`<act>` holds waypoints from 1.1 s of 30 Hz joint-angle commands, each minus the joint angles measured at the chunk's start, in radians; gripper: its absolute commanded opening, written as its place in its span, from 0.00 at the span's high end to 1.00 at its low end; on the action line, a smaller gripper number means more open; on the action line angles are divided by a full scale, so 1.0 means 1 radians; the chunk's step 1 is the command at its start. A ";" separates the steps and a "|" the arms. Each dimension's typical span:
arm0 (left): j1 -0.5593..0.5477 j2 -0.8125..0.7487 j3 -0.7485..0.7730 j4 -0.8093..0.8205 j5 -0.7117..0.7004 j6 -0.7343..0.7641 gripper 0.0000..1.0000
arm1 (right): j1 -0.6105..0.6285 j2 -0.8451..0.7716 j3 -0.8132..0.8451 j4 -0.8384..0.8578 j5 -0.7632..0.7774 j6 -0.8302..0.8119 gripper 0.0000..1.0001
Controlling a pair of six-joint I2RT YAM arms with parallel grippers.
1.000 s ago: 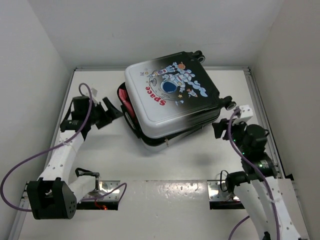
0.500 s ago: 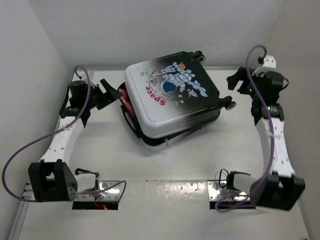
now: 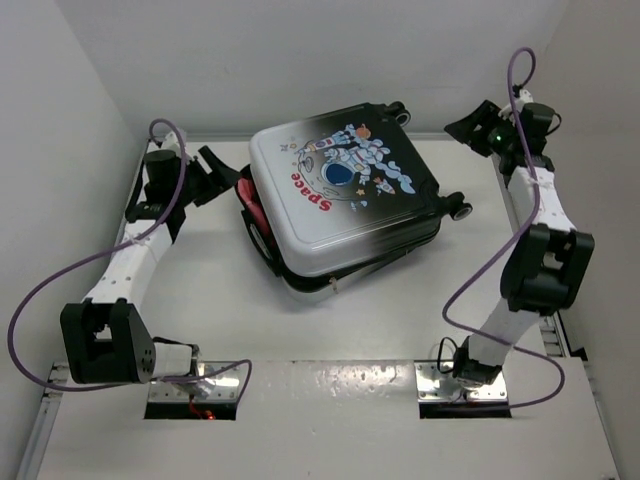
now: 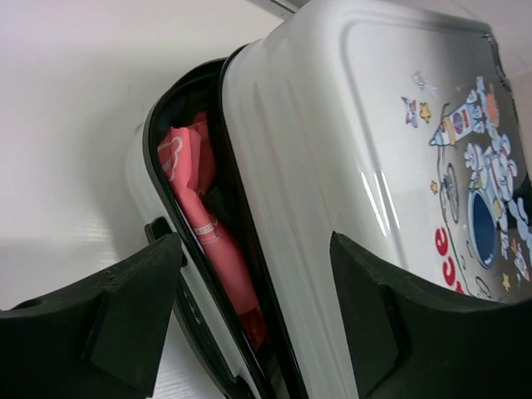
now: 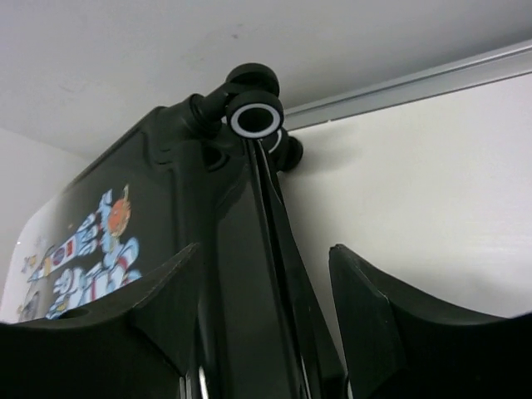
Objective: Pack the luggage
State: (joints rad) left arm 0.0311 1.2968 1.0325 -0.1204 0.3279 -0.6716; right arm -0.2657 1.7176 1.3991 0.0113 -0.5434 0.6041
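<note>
The luggage [image 3: 340,200] lies flat mid-table, astronaut and red "Space" print up, black wheels [image 3: 398,110] at the far right. Its lid is ajar on the left, where a pink-red item [image 3: 247,200] shows in the gap. My left gripper [image 3: 222,175] is open, just left of that gap and apart from it. In the left wrist view the white shell [image 4: 332,150] and the pink item [image 4: 199,233] sit between the open left gripper [image 4: 253,241]. My right gripper [image 3: 462,128] is open at the far right, beside the wheel end. The right wrist view shows the right gripper [image 5: 264,249] open, facing the black shell seam and a wheel [image 5: 253,116].
White walls enclose the table on the left, back and right. A metal rail [image 3: 470,137] runs along the back edge and another rail [image 3: 520,230] down the right side. Purple cables [image 3: 60,290] hang from both arms. Metal base plates [image 3: 195,385] sit at the near edge.
The right arm has swung from the luggage's near right side up to the far right corner by the wheels. The left gripper has moved farther back along the luggage's left opening.
</note>
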 commanded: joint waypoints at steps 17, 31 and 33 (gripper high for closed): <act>-0.212 0.162 0.100 -0.027 -0.197 0.064 0.48 | 0.233 0.496 0.411 -0.040 -0.044 -0.155 0.48; -0.324 0.160 0.138 0.051 -0.072 0.112 0.59 | 0.335 0.435 0.402 0.147 -0.334 -0.075 0.48; -0.333 0.138 0.138 0.051 -0.050 0.112 0.59 | 0.350 0.428 0.414 0.156 -0.357 -0.052 0.48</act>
State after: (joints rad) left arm -0.2035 1.4803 1.1110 -0.1905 0.0917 -0.5373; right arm -0.0654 2.2250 1.7653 0.1200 -0.6384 0.4831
